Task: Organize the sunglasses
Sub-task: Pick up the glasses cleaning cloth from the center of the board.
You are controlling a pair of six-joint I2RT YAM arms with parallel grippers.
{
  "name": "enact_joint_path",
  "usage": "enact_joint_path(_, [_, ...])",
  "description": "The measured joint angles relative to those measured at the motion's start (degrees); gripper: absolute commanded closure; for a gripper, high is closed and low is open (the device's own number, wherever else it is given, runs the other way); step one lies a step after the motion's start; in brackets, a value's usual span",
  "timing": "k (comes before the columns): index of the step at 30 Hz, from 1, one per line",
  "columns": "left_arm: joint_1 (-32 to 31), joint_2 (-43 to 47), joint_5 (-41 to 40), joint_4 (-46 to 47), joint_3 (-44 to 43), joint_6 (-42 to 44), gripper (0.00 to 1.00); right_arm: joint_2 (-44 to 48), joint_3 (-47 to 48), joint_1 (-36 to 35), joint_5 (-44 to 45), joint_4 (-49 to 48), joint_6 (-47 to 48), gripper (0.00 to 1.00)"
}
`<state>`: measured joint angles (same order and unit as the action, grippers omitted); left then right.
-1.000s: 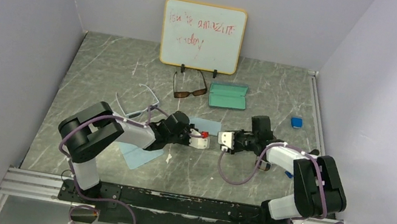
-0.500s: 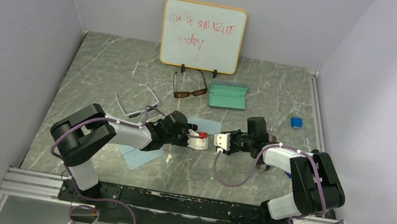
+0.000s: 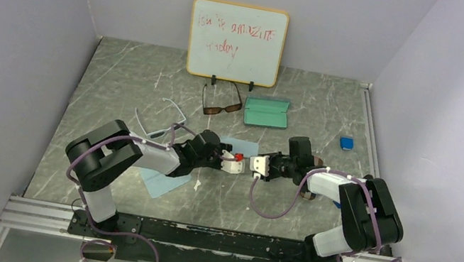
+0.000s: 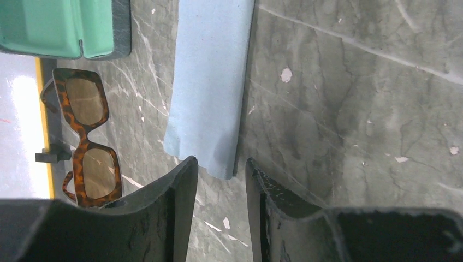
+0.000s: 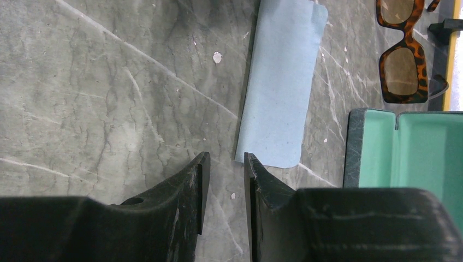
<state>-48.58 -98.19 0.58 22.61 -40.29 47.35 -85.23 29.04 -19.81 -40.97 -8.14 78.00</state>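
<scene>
On the marbled grey table (image 3: 123,76), far left, the white-framed sunglasses (image 3: 158,125) are seen lying just beyond the left arm, held by nothing. Toward the far middle, the brown sunglasses (image 3: 221,105) are laid just in front of the whiteboard (image 3: 235,42), touched by neither arm. Nearer the bases, the left gripper (image 3: 232,163) is held low, its fingers (image 4: 180,202) parted by a narrow gap with nothing between them. A light-blue cloth (image 3: 241,147) is spread just beyond both tips. The right gripper (image 3: 258,164) is pointed at the left one almost nose to nose, its fingers (image 5: 191,196) likewise slightly apart and empty. An open teal case (image 3: 266,112) is set just beside the brown pair, on its right.

A knock between the two wrists is judged the nearest hazard, so closely are they faced; any inward reach by either could cause it. The cloth could be snagged and dragged if a tip is lowered and swept forward. The brown pair or the case could be shoved against the whiteboard by a low approach.
</scene>
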Motion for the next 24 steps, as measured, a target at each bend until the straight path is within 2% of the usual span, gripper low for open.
enact_joint_path(6, [0.0,-0.4,-0.3,0.6,-0.2,0.1,0.56,0.0,0.0,0.0,0.0,0.1,0.0,0.67])
enact_joint_path(8, [0.0,-0.5,-0.4,0.7,-0.2,0.3,0.60,0.0,0.0,0.0,0.0,0.1,0.0,0.67])
enact_joint_path(11, [0.0,-1.1,-0.5,1.2,-0.2,0.7,0.70,0.0,0.0,0.0,0.0,0.1,0.0,0.67])
enact_joint_path(13, [0.0,-1.7,-0.5,1.4,-0.4,1.1,0.85,0.0,0.0,0.0,0.0,0.2,0.0,0.67])
enact_joint_path(15, [0.0,-2.3,-0.5,1.3,-0.7,1.3,0.94,0.1,0.0,0.0,0.0,0.4,0.0,0.67])
enact_joint_path(24, [0.0,-2.4,-0.4,0.0,-1.2,1.4,0.95,0.4,0.0,0.3,0.0,0.6,0.0,0.67])
